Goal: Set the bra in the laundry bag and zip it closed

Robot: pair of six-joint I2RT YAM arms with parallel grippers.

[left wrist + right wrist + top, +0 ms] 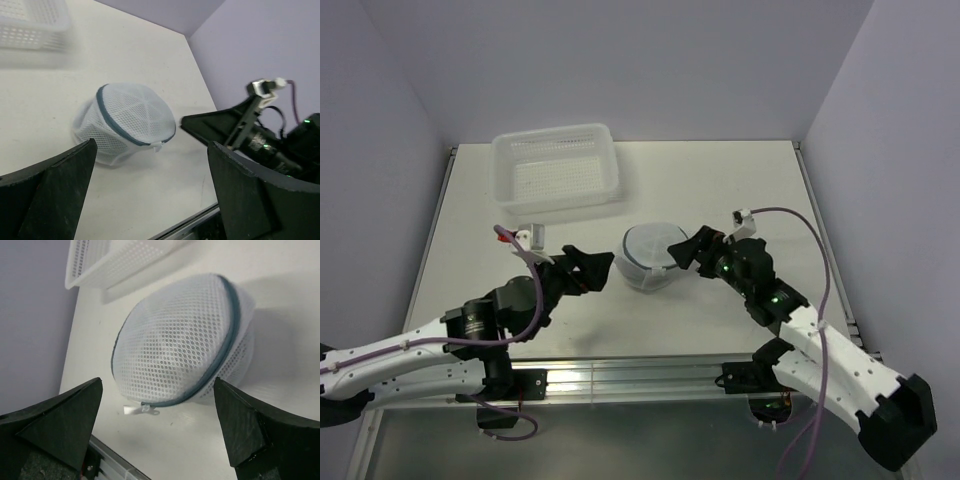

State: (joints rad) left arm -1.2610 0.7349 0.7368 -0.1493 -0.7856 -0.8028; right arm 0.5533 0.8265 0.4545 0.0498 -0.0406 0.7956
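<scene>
So, left gripper (598, 270): black fingers spread wide apart, nothing between them, nothing touched.
Right gripper (682, 254): likewise spread wide, clamped on nothing.
Between the two: the small round dome-shaped laundry bag of white mesh (645, 256) lies just ahead of both sets of fingertips. The left gripper is near it and the right one just beside it, with no contact that can be seen.
Why they stand so: each gripper faces the bag from its own side, a stance that would suit steadying the pouch and pulling a zip. With both spread and apart from it, the bag rests on its own weight.
Dark zipper rim (227, 340): it runs round the dome ahead of the right fingers, and the visible arc looks shut.
White zip pull (141, 410): it sits at the near low end of that rim, closest to the right gripper.
Bra: not to be seen anywhere. The mesh looks faintly greyer inside, but whether the garment is in there cannot be told.
Task, as judged: it looks at or near its end.
Beyond the left gripper: a rectangular white perforated plastic basket (557, 131), well apart from the bag.
Under all: a pale flat table (730, 190).
Count: two grippers, one bag, one zip pull, one basket, no bra in sight.
</scene>
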